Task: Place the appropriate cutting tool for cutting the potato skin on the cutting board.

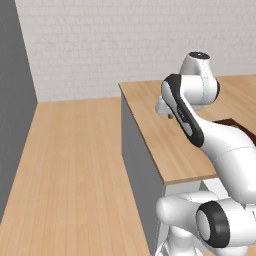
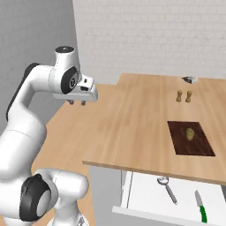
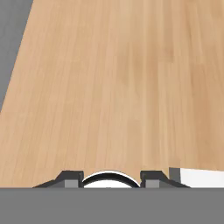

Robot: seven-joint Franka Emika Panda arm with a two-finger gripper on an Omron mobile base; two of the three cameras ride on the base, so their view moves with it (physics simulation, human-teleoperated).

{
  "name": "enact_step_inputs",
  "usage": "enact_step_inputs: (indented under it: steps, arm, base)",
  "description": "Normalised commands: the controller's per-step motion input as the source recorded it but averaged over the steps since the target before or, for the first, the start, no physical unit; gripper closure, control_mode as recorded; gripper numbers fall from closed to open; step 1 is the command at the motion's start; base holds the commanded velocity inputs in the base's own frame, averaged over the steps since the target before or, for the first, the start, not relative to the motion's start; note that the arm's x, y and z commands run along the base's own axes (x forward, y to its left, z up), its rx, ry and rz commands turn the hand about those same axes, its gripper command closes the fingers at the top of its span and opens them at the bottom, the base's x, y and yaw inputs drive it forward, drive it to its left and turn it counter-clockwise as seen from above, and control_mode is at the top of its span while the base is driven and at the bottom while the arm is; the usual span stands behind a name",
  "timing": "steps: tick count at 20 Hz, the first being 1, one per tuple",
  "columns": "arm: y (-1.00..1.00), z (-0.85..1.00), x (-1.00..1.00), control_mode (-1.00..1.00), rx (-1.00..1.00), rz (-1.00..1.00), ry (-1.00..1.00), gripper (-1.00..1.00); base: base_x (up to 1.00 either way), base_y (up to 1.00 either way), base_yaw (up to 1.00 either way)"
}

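The gripper (image 2: 77,103) hangs open and empty above the counter's (image 2: 132,128) left edge; the peeler (image 2: 168,188) lies well off to its right and lower, in the open drawer (image 2: 145,198) beside a green-handled knife (image 2: 200,207); the potato (image 2: 190,133) sits on the board (image 2: 178,143), also far right.

The slim grey metal peeler (image 2: 167,190) lies flat in the open white drawer (image 2: 150,201) below the counter edge, loop head toward the counter. The small yellowish-green potato (image 2: 190,133) rests near the middle of the dark brown cutting board (image 2: 190,138), which lies flat on the light wood countertop (image 2: 132,128).
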Motion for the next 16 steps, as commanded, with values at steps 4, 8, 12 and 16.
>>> enact_step_inputs:
  steps: [4,8,12,16]
  arm:
    - [-0.09,-0.12,-0.05,-1.00,0.00,0.00,-0.05,-1.00]
    - [-0.87,-0.44,0.00,-1.00,0.00,-0.05,-0.04,-1.00]
    - [-1.00,-0.49,0.00,-1.00,0.04,0.00,0.06,-1.00]
    - [-1.00,-0.54,0.00,-1.00,0.02,0.00,0.13,-1.00]
  base:
    - [0.00,0.00,0.00]
    - [0.00,0.00,0.00]
    - [0.00,0.00,0.00]
    - [0.00,0.00,0.00]
